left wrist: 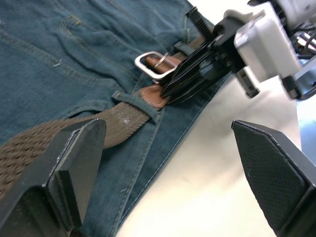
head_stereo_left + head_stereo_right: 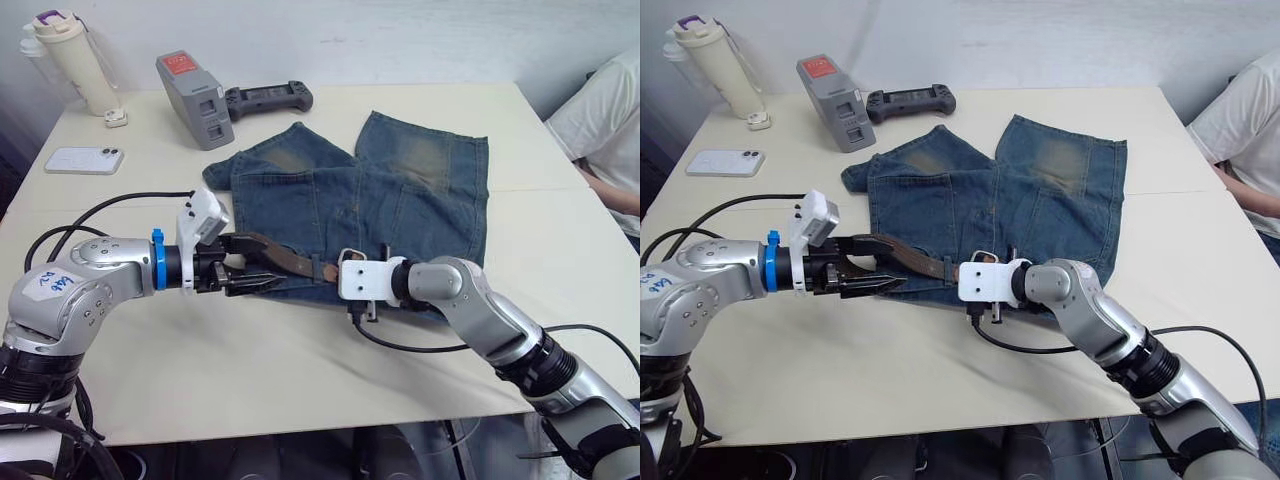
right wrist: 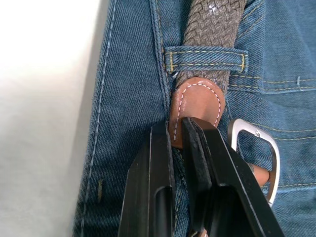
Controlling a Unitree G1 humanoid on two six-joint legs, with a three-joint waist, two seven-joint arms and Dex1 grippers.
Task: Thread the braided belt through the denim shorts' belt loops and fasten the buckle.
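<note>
Dark brown woven braided belt (image 1: 74,133) lies along the waistband of the blue, faded-patch denim shorts (image 2: 400,200), on their side nearest the robot. Its tan leather tip (image 3: 197,106) has cleared a denim belt loop (image 3: 205,59) and sits just beside the square silver buckle (image 1: 155,66).

Right gripper (image 3: 182,143): fingers clenched on the tip's end. Left gripper (image 1: 168,163): fingers spread wide, holding nothing, hovering over the belt.

Risk: the pinch covers little leather, so the tip could slip free while being steered into the buckle, or pull back out of the loop.

Surface: cream table (image 2: 300,350). Beyond the shorts: white phone (image 2: 84,160), grey box (image 2: 195,100), black controller (image 2: 268,98), bottle (image 2: 72,55). A person in a white shirt (image 2: 600,120) sits at the right.
</note>
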